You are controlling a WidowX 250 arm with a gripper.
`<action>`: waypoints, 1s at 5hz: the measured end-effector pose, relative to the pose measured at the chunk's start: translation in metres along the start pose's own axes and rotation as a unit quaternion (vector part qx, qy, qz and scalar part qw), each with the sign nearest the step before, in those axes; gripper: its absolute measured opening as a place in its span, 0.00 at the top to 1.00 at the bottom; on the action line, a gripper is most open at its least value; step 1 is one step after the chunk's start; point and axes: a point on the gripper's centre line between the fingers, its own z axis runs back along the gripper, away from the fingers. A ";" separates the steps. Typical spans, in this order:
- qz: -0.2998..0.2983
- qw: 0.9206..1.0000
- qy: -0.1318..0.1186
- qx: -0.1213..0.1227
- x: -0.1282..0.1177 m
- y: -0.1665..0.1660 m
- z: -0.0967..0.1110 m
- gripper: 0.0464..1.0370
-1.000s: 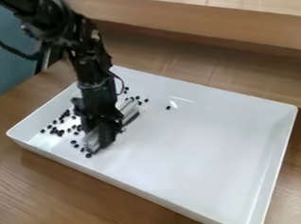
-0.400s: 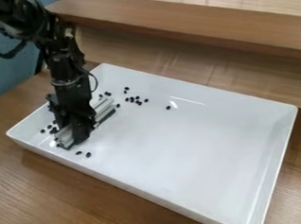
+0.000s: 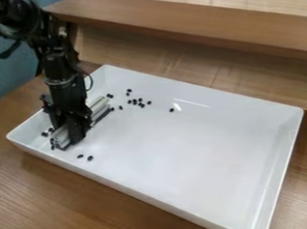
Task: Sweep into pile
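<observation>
One end effector (image 3: 73, 138) pinches one pale sweeping bar (image 3: 99, 105) inside one white tray (image 3: 197, 157), with two black beans (image 3: 90, 158) near the front wall, one alone farther back and more around the bar, the tray on a brown wooden surface (image 3: 50, 199) by a wooden ledge (image 3: 197, 29) and blue-green panel (image 3: 8, 73).

Small black beans (image 3: 141, 105) are lying scattered in a white rectangular tray (image 3: 197, 153), several forming a loose group toward the far side, one sitting apart, two resting near the front wall. A pale grey, ridged sweeping bar (image 3: 99, 105) with a dark lower edge is lying slantwise, beans sitting by both its ends.
</observation>
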 end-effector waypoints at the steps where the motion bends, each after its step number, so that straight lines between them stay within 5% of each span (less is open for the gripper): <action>1: 0.013 1.000 -0.004 -0.013 0.001 0.001 -0.001 0.57; 3: -0.004 0.999 0.011 -0.045 0.004 -0.019 0.003 0.05; 5: 0.001 0.999 -0.023 -0.049 0.018 -0.023 0.046 0.04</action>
